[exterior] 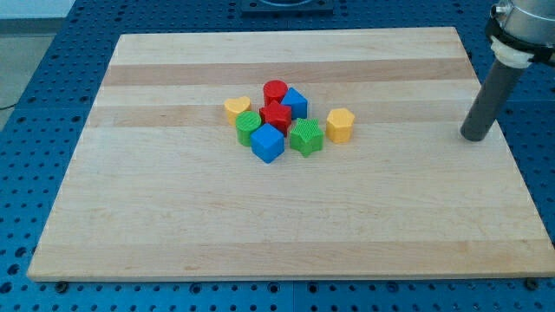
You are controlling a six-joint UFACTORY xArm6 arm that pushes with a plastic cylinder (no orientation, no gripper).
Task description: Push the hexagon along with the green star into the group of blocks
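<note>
— What's on the tabletop (173, 225), counted out?

— Eight blocks, all well off to the view's left of my tip (474, 137). Two yellow: a yellow hexagon (341, 125), which is the closest block to my tip, and a yellow heart (237, 107), the farthest. Two green: a green star (305, 136) just beyond the hexagon and nearly touching it, and a green cylinder (248, 126) further left. Two blue: one blue cube (268, 143) left of the star, another blue block (295, 103) toward the view's top. Two red: a red cylinder (275, 90) at the top of the cluster and a red star (276, 114) just below it, in the middle.

— And the pincer?

— There is no pincer on this arm, so nothing is open, closed or held. I have only the dark rod; my tip rests near the tabletop's right edge, touching no block.

— The hexagon and green star?

— Side by side at the cluster's near side, facing my tip. The star sits against the group; the hexagon stands slightly apart on its right.

— The surroundings?

— A pale wooden board with lighter and darker bands, lying on a blue perforated base (35, 104).
</note>
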